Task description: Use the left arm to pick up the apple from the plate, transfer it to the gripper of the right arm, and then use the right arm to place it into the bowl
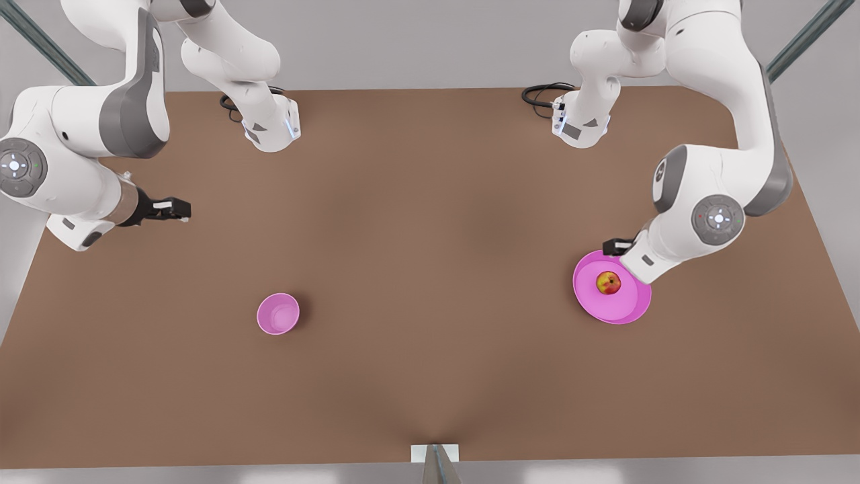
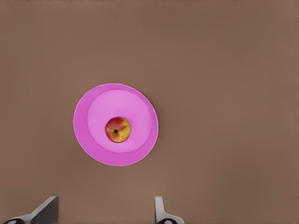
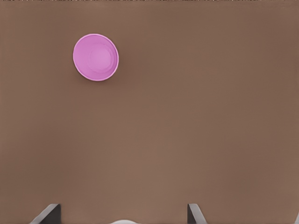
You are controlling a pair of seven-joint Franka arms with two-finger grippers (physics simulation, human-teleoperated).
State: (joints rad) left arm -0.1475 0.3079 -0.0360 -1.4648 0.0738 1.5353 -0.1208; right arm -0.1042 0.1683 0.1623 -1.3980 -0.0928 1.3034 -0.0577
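Observation:
The red and yellow apple (image 1: 609, 283) (image 2: 117, 129) lies in the middle of the wide pink plate (image 1: 621, 310) (image 2: 88, 135) at the front view's right. My left gripper (image 1: 613, 246) (image 2: 103, 213) hovers high over the plate's far edge, open, its fingers (image 2: 46, 211) spread wide with nothing between them. The small deep pink bowl (image 1: 278, 313) (image 3: 96, 57) stands at the front view's left. My right gripper (image 1: 173, 210) (image 3: 120, 213) waits high above the table's left side, well behind the bowl, open and holding nothing.
Both arm bases (image 1: 272, 128) (image 1: 581, 124) stand at the back of the brown table (image 1: 430, 222), each with black cables beside it. A grey post (image 1: 435, 462) sits at the table's front edge. Bare table lies between bowl and plate.

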